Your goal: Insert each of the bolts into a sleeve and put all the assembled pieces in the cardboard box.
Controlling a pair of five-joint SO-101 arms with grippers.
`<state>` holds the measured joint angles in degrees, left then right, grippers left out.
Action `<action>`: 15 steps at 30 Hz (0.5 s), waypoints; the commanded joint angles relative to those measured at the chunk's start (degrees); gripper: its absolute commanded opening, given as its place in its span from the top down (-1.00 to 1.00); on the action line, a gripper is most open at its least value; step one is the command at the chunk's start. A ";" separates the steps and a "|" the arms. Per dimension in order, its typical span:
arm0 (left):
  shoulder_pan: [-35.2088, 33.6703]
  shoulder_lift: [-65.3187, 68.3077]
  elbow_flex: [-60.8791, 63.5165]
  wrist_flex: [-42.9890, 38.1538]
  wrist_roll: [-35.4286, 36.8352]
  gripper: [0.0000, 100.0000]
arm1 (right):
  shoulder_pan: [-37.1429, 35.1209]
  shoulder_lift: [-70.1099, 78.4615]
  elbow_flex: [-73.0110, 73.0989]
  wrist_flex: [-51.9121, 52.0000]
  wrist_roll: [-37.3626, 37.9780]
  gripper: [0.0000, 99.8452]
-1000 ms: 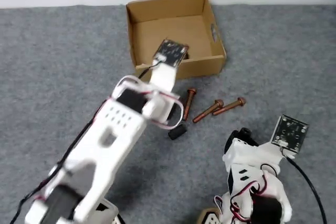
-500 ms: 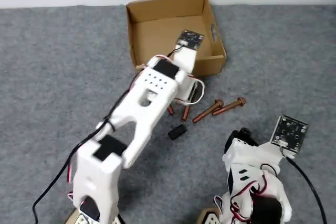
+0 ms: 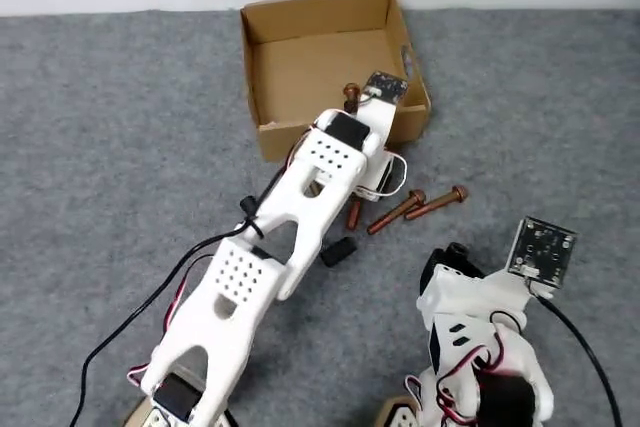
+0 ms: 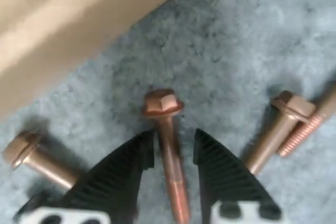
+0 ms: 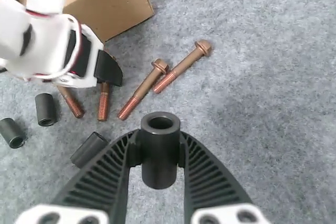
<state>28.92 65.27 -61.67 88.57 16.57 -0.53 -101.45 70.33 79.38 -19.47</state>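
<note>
Just in front of the cardboard box (image 3: 300, 57), my left gripper (image 4: 173, 148) is open and straddles a copper bolt (image 4: 164, 108) lying on the grey mat. One finger (image 5: 107, 69) of it stands over that bolt (image 5: 103, 103) in the right wrist view. Two more bolts (image 3: 395, 212) (image 3: 437, 202) lie to the right, and another (image 4: 31, 156) lies at the other side. My right gripper (image 5: 160, 148) is shut on a black sleeve (image 5: 160, 153), held above the mat near the front. A copper bolt head (image 3: 350, 95) shows inside the box by its front wall.
Loose black sleeves (image 5: 46, 109) (image 5: 11, 132) (image 5: 89, 149) lie on the mat behind the left arm; one (image 3: 338, 252) sits beside the arm's forearm. The left arm (image 3: 300, 207) stretches diagonally across the middle. Open mat lies to the far left and right.
The left arm has stretched forward and swung right, taking its gripper along the box front to the bolts. The right arm has shifted slightly, still holding its sleeve.
</note>
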 commanded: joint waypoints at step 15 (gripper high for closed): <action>0.88 10.37 -28.62 11.96 0.35 0.99 | -0.22 0.48 -0.35 -0.04 0.26 0.98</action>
<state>29.27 76.62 -84.88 98.86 16.57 -0.53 -101.45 70.33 79.38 -19.47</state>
